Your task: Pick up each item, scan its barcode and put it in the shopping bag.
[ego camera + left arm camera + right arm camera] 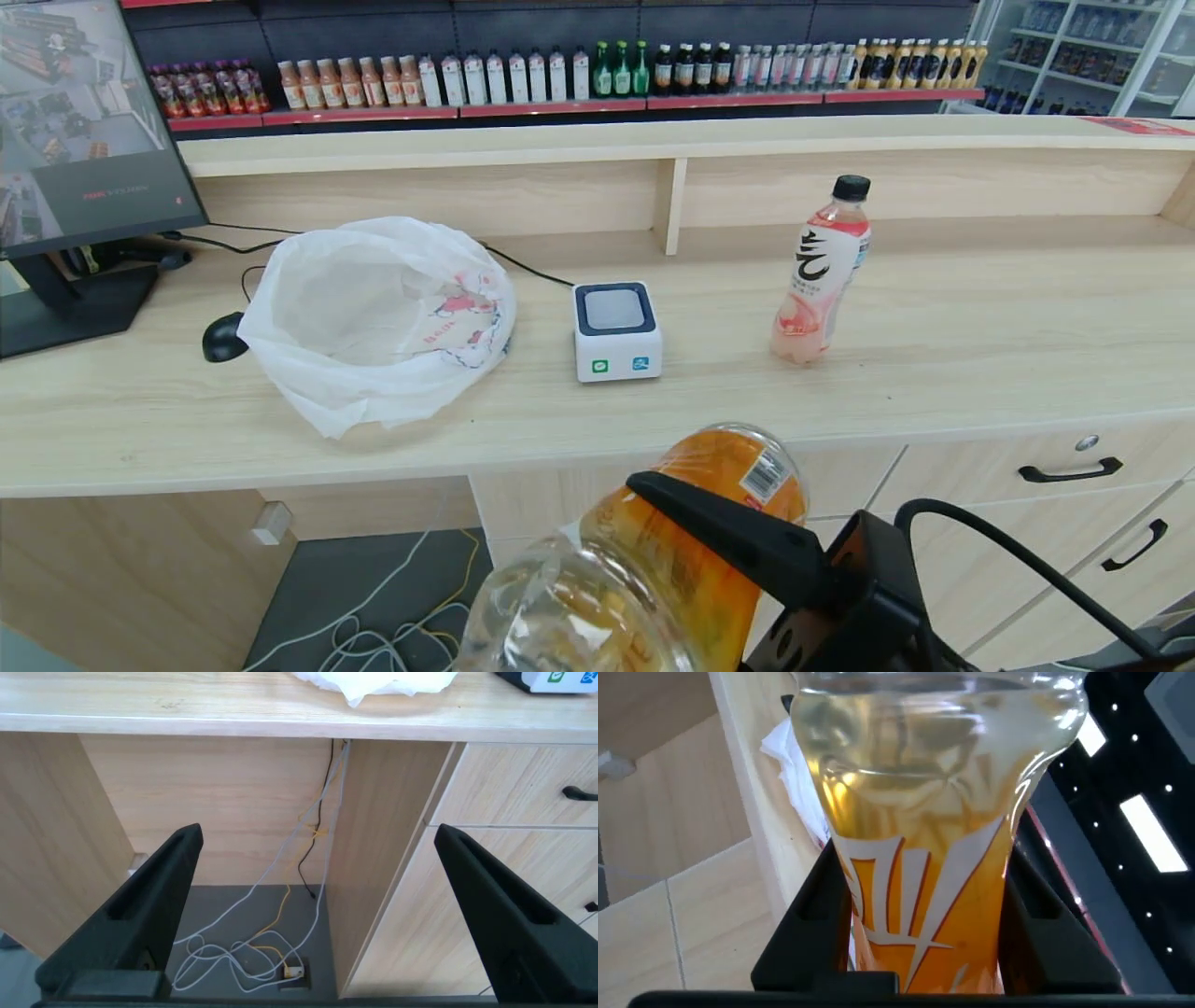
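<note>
My right gripper (691, 551) is shut on an orange drink bottle (672, 560), held tilted in front of the counter's front edge with its barcode label (766, 476) facing up. In the right wrist view the orange bottle (924, 859) sits clamped between the black fingers (808, 924). A white shopping bag (373, 317) lies open on the counter, left of the white scanner box (616, 331). A pink drink bottle (822, 271) stands upright right of the scanner. My left gripper (318, 845) hangs open in front of the counter with nothing in it.
A monitor (84, 121) and a black mouse (224, 338) sit at the counter's left end. Drawers with black handles (1069, 471) front the counter at the right. Cables (271, 943) lie on the floor under the counter. Shelves of bottles (560, 75) stand behind.
</note>
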Available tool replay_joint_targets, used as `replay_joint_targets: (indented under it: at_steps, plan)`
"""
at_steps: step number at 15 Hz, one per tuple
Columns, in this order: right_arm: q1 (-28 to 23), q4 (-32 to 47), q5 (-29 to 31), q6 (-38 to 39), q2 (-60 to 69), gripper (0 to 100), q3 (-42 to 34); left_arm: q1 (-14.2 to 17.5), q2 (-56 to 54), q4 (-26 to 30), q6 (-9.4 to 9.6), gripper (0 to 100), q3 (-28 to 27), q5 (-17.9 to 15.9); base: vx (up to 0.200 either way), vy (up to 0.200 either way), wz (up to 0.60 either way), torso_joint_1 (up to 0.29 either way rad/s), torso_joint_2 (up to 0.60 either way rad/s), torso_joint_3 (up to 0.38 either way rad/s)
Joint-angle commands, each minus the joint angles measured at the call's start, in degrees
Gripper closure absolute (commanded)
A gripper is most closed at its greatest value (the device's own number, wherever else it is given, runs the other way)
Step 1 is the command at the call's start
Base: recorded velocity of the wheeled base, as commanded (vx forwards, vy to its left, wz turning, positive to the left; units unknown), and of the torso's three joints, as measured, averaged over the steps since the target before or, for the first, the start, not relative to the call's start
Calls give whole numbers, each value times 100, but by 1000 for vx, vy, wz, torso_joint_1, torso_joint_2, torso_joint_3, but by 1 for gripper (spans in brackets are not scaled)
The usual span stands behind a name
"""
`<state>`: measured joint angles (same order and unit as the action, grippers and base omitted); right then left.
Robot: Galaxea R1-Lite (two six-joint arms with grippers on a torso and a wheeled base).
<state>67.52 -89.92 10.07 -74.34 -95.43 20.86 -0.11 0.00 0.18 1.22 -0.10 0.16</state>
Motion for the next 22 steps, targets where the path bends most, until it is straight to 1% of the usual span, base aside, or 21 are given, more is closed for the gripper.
replay_joint_targets:
  at_steps: [1, 2, 4, 22]
  plan:
    - [-20, -8, -31, -204, -81, 100, 103, 2, 0, -1, 1, 0, 1, 2, 0, 0, 0, 0, 0, 0]
    - [-20, -8, -172, -283, -81, 100, 173, 2, 0, -1, 1, 0, 1, 2, 0, 0, 0, 0, 0, 0]
    - [-20, -8, -251, -476, -64, 100, 217, 11, 0, -1, -8, 0, 1, 2, 0, 0, 0, 0, 0, 0]
    - [-46, -8, -269, -1909, 147, 100, 489, 11, 0, -1, 1, 0, 1, 2, 0, 0, 0, 0, 0, 0]
